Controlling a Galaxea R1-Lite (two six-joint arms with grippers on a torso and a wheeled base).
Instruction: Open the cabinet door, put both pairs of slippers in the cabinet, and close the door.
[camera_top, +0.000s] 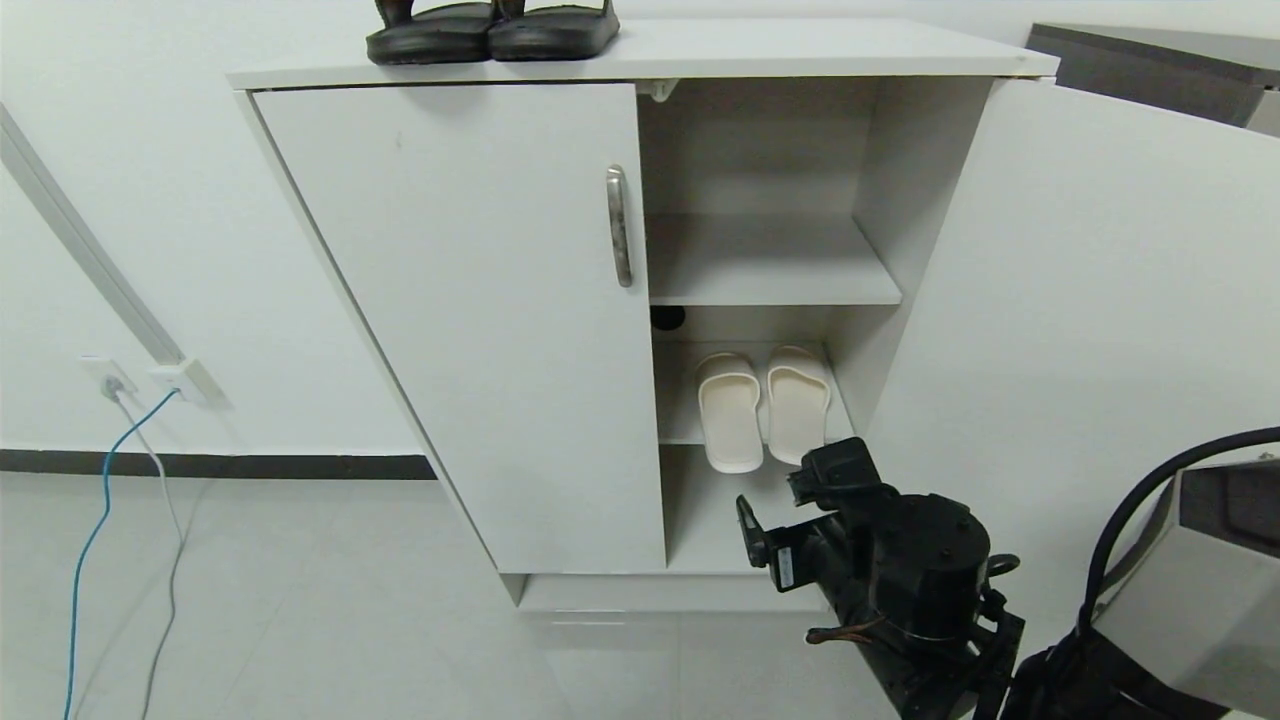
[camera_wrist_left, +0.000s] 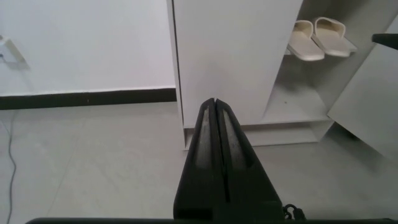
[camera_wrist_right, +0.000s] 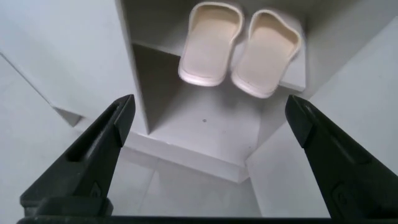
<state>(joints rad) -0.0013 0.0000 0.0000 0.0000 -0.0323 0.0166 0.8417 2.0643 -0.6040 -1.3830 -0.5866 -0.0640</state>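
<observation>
The white cabinet (camera_top: 640, 55) has its left door (camera_top: 470, 320) shut and its right door (camera_top: 1080, 330) swung wide open. A pair of white slippers (camera_top: 762, 408) lies side by side on the middle shelf, heels outward. A pair of black slippers (camera_top: 492, 30) rests on the cabinet top. My right gripper (camera_top: 795, 505) hangs open just in front of and below the white slippers (camera_wrist_right: 239, 50), holding nothing. My left gripper (camera_wrist_left: 214, 106) is shut and empty, low over the floor, pointing at the shut door's base, with the white slippers (camera_wrist_left: 322, 38) farther off.
The shut door carries a metal handle (camera_top: 619, 226). An upper shelf (camera_top: 770, 260) and the bottom compartment (camera_top: 710, 520) hold nothing. Wall sockets (camera_top: 150, 380) with a blue and a white cable are on the left. A dark cabinet (camera_top: 1150, 60) stands behind the open door.
</observation>
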